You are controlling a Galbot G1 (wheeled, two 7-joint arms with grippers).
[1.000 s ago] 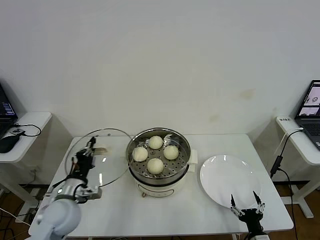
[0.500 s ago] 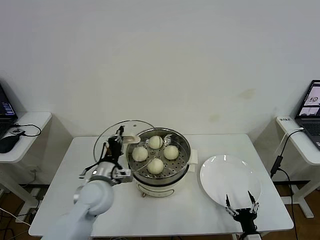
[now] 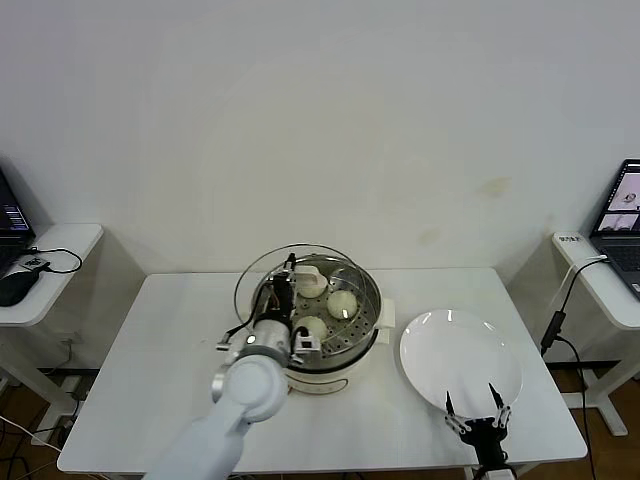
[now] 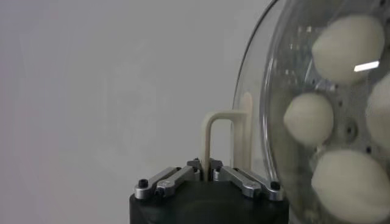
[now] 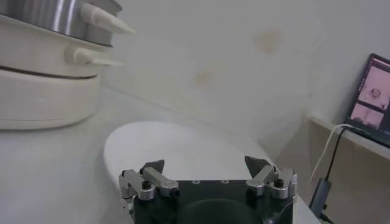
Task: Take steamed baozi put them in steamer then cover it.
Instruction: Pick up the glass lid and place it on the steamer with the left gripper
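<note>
currently, covering step: left gripper [image 4: 210,165], jaws clenched on the cover [image 3: 262,279] handle, holds it tilted over the steamer [image 3: 366,322] mid-desk, four steamed baozi [image 3: 341,304] inside; next, level, centre and lower; right gripper [image 3: 478,415], jaws released, idles near the front right corner.

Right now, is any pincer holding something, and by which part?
The left pincer holds the glass cover by its cream bar handle. The right pincer is open, holding nothing.

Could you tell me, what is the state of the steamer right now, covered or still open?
Not fully covered: the left tool holds the cover by its handle, tilted over the steamer, offset toward its left.
</note>
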